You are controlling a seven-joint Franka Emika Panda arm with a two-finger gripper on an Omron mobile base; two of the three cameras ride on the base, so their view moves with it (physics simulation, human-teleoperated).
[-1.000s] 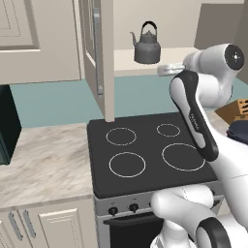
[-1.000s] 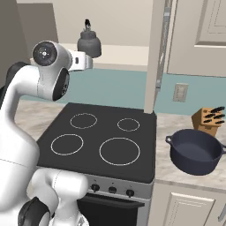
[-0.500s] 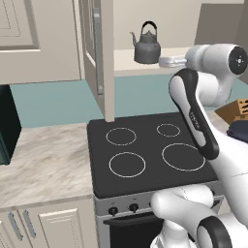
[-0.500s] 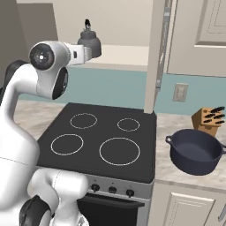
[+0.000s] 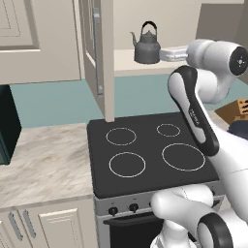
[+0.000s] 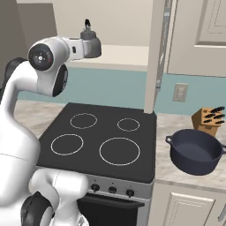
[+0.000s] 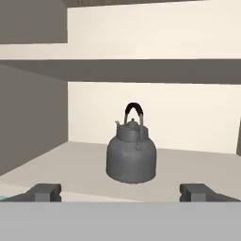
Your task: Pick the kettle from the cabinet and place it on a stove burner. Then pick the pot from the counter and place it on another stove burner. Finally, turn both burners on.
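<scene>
The dark grey kettle (image 7: 132,157) stands upright on the pale shelf of the open cabinet (image 5: 127,65), its black arched handle on top. In the hand view my gripper (image 7: 123,193) is open, level with the shelf's front edge, with the kettle straight ahead and a short gap between them. From the left base view the gripper (image 5: 162,54) sits just right of the kettle (image 5: 147,48). The navy pot (image 6: 195,152) rests on the counter (image 6: 185,174) right of the black stove (image 6: 106,132). Its burners (image 6: 119,151) are bare white rings.
An open cabinet door (image 5: 97,53) hangs over the stove's back left corner. A knife block (image 6: 209,119) stands behind the pot. Stove knobs (image 6: 111,190) line the front panel. More counter (image 5: 43,160) stretches left of the stove.
The hand has risen and reached toward the cabinet shelf, closing in on the kettle. The kettle and pot have not moved.
</scene>
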